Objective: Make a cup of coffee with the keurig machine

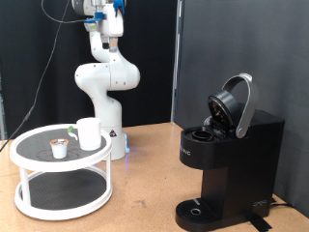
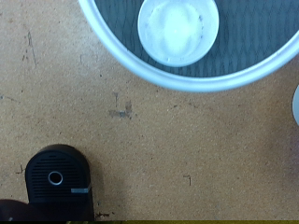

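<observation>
The white cup stands upright on the upper shelf of a round white two-tier tray, next to a small pod with a tan top. The black keurig machine stands at the exterior view's right with its lid hinged open. My gripper is high above the tray at the exterior view's top and holds nothing that I can see. In the wrist view I look straight down on the empty cup, the tray rim and the keurig machine. My fingers do not show there.
The white arm's base stands just behind the tray. Brown tabletop lies between the tray and the coffee maker. A dark curtain hangs behind.
</observation>
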Controlling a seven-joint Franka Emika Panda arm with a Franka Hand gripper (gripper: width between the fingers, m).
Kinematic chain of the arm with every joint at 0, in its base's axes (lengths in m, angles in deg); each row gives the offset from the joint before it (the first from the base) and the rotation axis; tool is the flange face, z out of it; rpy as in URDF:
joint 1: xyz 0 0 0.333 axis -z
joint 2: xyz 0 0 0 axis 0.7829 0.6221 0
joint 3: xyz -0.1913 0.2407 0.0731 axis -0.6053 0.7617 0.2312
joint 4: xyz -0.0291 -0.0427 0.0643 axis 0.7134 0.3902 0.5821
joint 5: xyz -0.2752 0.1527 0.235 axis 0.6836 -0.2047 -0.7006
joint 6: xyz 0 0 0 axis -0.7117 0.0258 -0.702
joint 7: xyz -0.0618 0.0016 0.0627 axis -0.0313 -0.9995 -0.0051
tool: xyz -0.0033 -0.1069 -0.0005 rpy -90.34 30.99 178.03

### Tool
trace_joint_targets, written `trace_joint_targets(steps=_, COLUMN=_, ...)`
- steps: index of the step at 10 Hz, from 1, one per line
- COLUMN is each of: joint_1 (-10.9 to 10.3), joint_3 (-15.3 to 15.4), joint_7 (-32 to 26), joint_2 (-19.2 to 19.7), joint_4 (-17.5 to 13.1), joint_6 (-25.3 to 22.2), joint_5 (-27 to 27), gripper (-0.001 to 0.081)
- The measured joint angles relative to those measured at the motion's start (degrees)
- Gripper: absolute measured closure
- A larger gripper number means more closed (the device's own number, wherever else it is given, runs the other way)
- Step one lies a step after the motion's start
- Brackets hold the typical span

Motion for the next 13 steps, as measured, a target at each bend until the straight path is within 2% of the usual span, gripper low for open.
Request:
trace_joint_targets(steps=7, joint_1=2.6, joint_3=-11.0, joint_7=-14.0, joint_2=3.3, joint_4=-2.3, joint_6=-0.8, joint_5=7.7, gripper=0.0072)
trace_joint_targets(steps=10, joint_1=2.9, joint_3=-12.1, joint_7=-14.5, joint_2=4.1, joint_4=-3.0, joint_6=-0.6, joint_5=8.5, gripper=0.0072)
trace_joint_targets(steps=13, joint_1=1.7, joint_3=-14.2, joint_7=-22.3, joint_2=4.3, joint_4=-2.8, joint_6=-0.1, joint_5=6.9, gripper=0.0072)
